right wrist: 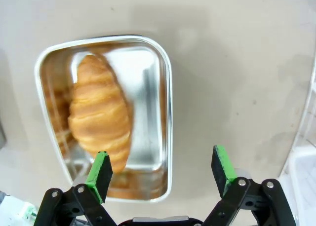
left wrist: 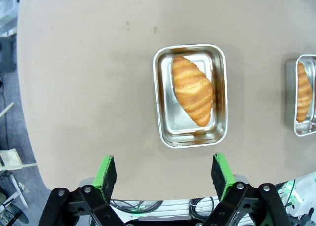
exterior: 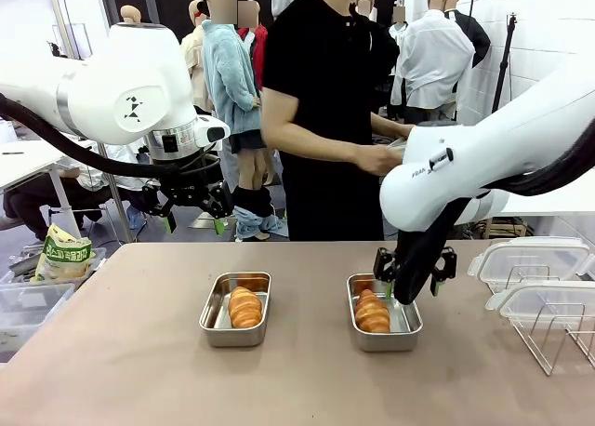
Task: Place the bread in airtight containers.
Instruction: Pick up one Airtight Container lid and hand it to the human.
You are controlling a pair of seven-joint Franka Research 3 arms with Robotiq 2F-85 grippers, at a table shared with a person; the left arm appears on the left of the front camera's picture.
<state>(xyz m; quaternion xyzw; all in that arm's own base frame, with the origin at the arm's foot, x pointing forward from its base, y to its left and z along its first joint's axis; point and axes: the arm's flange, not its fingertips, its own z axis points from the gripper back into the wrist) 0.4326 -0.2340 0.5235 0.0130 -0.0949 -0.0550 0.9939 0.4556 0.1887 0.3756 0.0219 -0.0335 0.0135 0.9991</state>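
Two steel airtight containers sit on the tan table, each with a golden-brown bread croissant lying inside. The left container (exterior: 235,308) holds one croissant (exterior: 244,307); from the left wrist view the same container (left wrist: 190,95) and croissant (left wrist: 192,90) lie well below. My left gripper (exterior: 193,223) hangs open high above the table on the near side of the left container, nothing between its fingers (left wrist: 105,172). The right container (exterior: 383,325) holds the other croissant (exterior: 372,312). My right gripper (exterior: 409,275) hovers open just above the right container's (right wrist: 106,115) near right side, its green pads (right wrist: 100,172) close over the croissant (right wrist: 99,112), empty.
A wire rack (exterior: 555,331) with clear plastic lids (exterior: 530,259) stands at the table's right edge. A person in black (exterior: 321,110) stands at the far side, hands raised near my right arm. A snack bag (exterior: 63,254) and clear bins lie off the table to the left.
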